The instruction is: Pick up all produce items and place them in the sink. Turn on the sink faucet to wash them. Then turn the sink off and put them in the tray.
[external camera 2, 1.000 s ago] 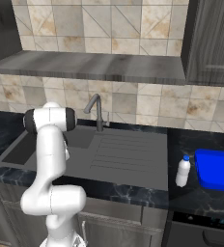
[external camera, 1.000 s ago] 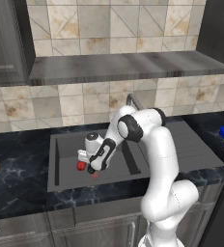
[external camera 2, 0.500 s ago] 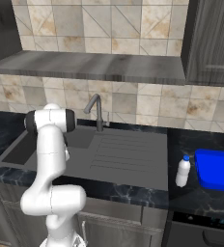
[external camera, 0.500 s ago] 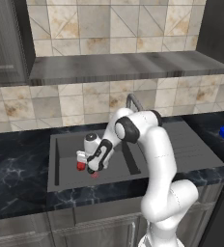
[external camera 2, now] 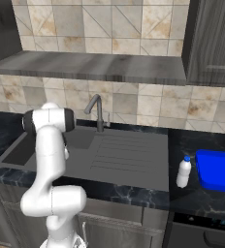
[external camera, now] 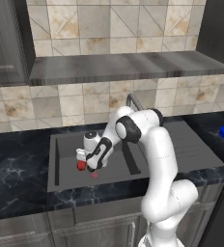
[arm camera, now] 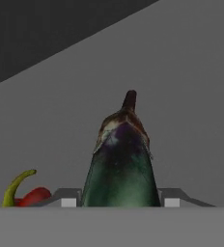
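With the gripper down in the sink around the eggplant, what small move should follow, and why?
Probably lift straight up. In the hand view the gripper has closed on the eggplant, a fingertip on each side, low inside the sink; the blue tray lies across the counter.

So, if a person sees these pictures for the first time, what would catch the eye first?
Probably the white arm bending down into the dark grey sink, its pincer closed around a dark green-black eggplant in the hand view. Beside it in the basin lies a red pepper with a yellow-green stem. Far to the right, the bright blue tray stands out on the black counter, with a small white bottle next to it.
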